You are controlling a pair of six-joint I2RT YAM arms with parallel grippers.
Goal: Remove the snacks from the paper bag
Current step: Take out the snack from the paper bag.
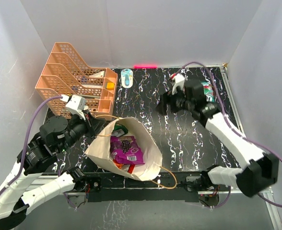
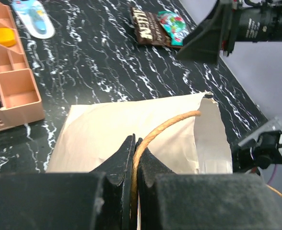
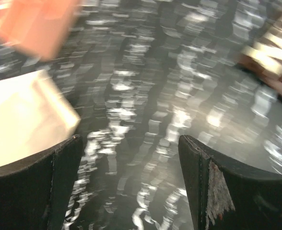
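Observation:
The beige paper bag (image 1: 99,149) lies near the front with its mouth open upward. Inside it I see a purple-magenta pouch (image 1: 126,149), a green packet (image 1: 121,128) and an orange-red packet (image 1: 127,167). My left gripper (image 1: 94,122) is shut on the bag's brown cord handle (image 2: 170,123), which runs between its jaws (image 2: 135,143) over the bag's side (image 2: 102,134). My right gripper (image 1: 162,103) is open and empty above the table (image 3: 131,143), right of the bag's corner (image 3: 21,115). A dark brown chip bag (image 2: 148,31) and a green packet (image 2: 174,26) lie on the table at the far right.
A peach tiered tray rack (image 1: 76,79) stands at the back left, close to the bag. A small blue-and-white object (image 1: 127,77) lies at the back centre. The black marbled table (image 1: 179,139) has white walls on three sides. The right wrist view is motion-blurred.

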